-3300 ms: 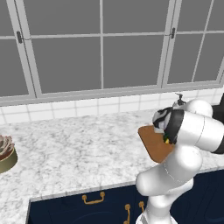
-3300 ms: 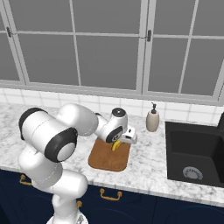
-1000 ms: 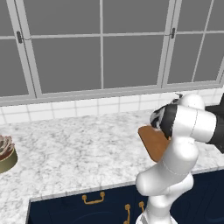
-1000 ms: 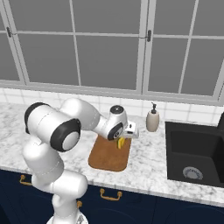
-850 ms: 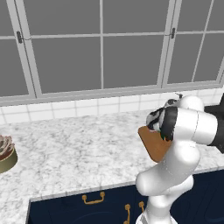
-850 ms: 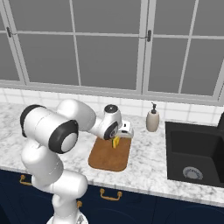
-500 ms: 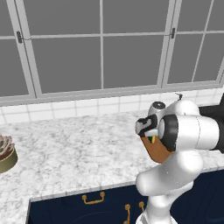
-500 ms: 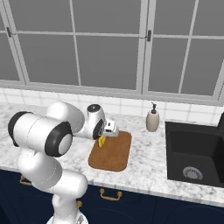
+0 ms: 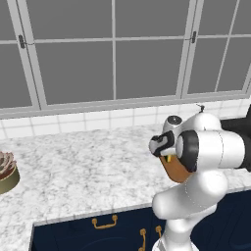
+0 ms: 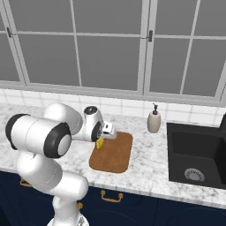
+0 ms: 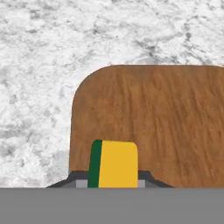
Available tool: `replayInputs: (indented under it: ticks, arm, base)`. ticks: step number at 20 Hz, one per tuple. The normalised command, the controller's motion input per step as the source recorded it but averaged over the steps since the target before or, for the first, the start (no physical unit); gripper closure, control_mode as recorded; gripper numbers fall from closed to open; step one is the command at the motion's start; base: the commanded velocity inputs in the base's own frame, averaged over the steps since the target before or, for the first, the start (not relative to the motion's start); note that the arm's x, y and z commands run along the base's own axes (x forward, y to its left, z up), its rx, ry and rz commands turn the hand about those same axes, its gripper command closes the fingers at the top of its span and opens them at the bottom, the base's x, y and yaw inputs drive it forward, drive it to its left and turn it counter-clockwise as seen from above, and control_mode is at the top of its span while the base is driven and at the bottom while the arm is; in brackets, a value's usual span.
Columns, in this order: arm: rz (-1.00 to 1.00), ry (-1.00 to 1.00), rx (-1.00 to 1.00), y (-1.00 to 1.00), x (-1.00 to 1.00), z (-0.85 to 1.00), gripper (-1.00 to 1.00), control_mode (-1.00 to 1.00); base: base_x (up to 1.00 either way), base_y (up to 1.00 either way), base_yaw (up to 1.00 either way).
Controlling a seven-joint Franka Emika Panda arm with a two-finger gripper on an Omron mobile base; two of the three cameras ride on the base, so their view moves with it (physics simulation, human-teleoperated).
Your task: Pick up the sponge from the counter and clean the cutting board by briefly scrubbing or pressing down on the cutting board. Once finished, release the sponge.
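Note:
My gripper [image 10: 104, 136] is shut on the sponge [image 10: 100, 143], a small yellow block with a dark green layer on one side. It holds the sponge at the far left corner of the brown wooden cutting board [image 10: 113, 152], which lies on the marbled counter [image 10: 145, 165]. The hand view looks down on the sponge [image 11: 113, 164] between my two fingertips [image 11: 77, 180], over the cutting board [image 11: 153, 113] near its rounded corner, with counter [image 11: 39, 65] beyond. From the left, the sponge [image 9: 169, 158] peeks out under my gripper [image 9: 165, 152], and the arm hides most of the cutting board [image 9: 175, 170]. Whether the sponge touches the wood I cannot tell.
A beige soap dispenser [image 10: 154, 122] stands by the tiled backsplash, right of the board. A dark sink [image 10: 196, 154] is sunk into the counter further right. Far to the left a potted plant [image 9: 6, 171] sits on the counter. Windows run behind.
My hand has carried the sponge leftward across the cutting board, from its right part to its far left corner. The board has stayed in place.

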Motion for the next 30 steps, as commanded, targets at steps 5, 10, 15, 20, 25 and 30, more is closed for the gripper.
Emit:
replayInputs:
  ticks: [5, 10, 15, 20, 25, 30]
  arm:
    - [0.0, 0.0, -0.01, -0.99, -0.06, -0.05, 1.0, -1.0]
    - [0.0, 0.0, 0.0, -1.0, -0.28, -0.01, 1.0, -1.0]
    - [0.0, 0.03, -0.01, -0.41, -0.56, 0.0, 1.0, -1.0]
    - [0.0, 0.0, -0.03, 0.59, -0.19, 0.0, 1.0, -1.0]
    - [0.0, 0.02, 0.0, 1.0, 0.0, 0.0, 1.0, -1.0]
    - [0.0, 0.05, 0.0, 0.86, -0.02, 0.0, 1.0, -1.0]
  base:
    - [0.0, 0.0, 0.0]
    - [0.0, 0.0, 0.0]
    - [0.0, 0.0, 0.0]
    - [0.0, 0.0, 0.0]
    - [0.0, 0.0, 0.0]
    - [0.0, 0.0, 0.0]
